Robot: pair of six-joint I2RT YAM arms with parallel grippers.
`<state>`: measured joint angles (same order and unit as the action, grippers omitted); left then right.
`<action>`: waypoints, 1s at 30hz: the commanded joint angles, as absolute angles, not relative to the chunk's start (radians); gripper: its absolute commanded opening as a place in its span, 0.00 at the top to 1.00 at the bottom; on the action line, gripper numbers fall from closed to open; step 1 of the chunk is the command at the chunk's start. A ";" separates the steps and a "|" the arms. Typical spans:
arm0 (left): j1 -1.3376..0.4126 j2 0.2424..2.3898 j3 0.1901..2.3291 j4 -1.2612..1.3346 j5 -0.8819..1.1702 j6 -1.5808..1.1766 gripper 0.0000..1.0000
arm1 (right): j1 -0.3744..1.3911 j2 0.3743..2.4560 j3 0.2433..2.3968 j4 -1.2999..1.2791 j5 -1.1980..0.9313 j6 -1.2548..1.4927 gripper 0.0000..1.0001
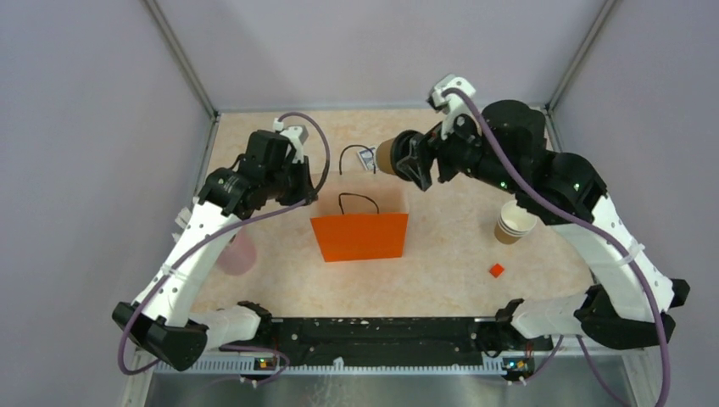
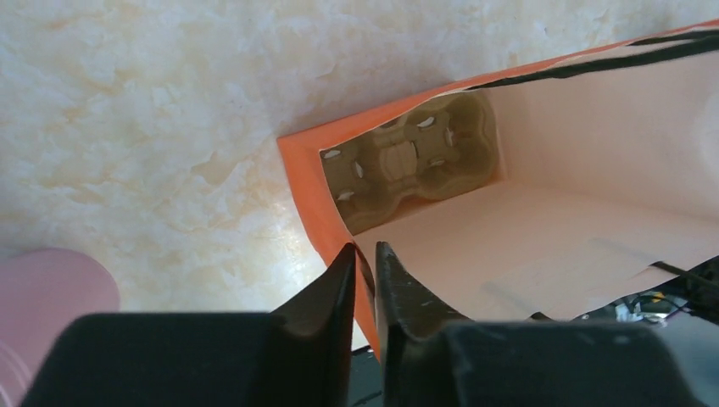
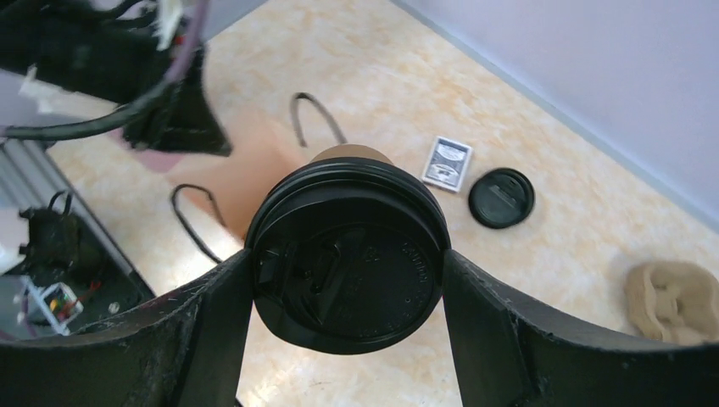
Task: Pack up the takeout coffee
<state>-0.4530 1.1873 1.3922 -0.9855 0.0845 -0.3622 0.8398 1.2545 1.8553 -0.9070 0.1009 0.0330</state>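
Observation:
My right gripper (image 1: 409, 161) is shut on the takeout coffee (image 1: 387, 156), a kraft-tan cup with its black lid (image 3: 348, 254) on, held in the air just behind the orange bag (image 1: 360, 236). In the right wrist view the fingers (image 3: 475, 297) clamp the lid's rim from both sides. My left gripper (image 2: 365, 254) is shut on the bag's rim (image 2: 315, 191) at its left end and holds the mouth open; it also shows in the top view (image 1: 307, 193). A brown pulp carrier (image 2: 415, 161) lies in the bottom of the bag.
A stack of nested tan cups (image 1: 513, 222) stands at the right, with a small red piece (image 1: 496, 270) nearer. A pink cup (image 1: 236, 253) is at the left. A spare black lid (image 3: 501, 197), a small card (image 3: 447, 161) and a tan pulp piece (image 3: 674, 297) lie behind the bag.

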 commanded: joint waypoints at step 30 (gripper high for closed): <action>-0.452 0.819 1.023 -0.468 0.277 -0.330 0.97 | 1.265 1.344 1.537 -0.702 0.316 -0.401 0.44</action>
